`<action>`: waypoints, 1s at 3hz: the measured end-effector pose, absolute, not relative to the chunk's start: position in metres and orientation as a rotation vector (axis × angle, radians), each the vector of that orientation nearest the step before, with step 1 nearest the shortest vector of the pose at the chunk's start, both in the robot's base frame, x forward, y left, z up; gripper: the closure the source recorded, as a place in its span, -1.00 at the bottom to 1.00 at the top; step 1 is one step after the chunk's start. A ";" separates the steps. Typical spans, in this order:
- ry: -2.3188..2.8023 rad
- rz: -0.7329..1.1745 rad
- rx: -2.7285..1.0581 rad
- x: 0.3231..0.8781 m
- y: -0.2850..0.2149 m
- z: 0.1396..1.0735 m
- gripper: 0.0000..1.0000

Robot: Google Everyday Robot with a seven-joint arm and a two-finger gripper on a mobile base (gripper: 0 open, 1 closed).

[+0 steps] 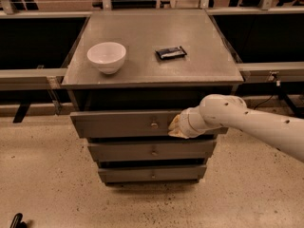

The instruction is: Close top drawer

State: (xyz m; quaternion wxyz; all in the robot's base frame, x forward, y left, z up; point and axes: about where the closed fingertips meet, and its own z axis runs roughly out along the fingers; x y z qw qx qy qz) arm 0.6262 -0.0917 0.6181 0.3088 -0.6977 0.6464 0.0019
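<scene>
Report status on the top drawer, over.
Gripper at top drawer front, right of knob. Drawer partly out. No obstruction seen.

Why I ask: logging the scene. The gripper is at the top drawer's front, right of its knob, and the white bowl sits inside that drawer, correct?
No. The camera view shows the white bowl on the cabinet top, not inside the drawer. The gripper is at the front of the top drawer, right of its knob.
</scene>
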 end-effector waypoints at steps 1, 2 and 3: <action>1.716 -0.025 -1.830 0.630 -0.093 0.616 -0.37; 1.721 -0.031 -1.827 0.629 -0.093 0.614 -0.84; 1.721 -0.031 -1.827 0.621 -0.092 0.614 -1.00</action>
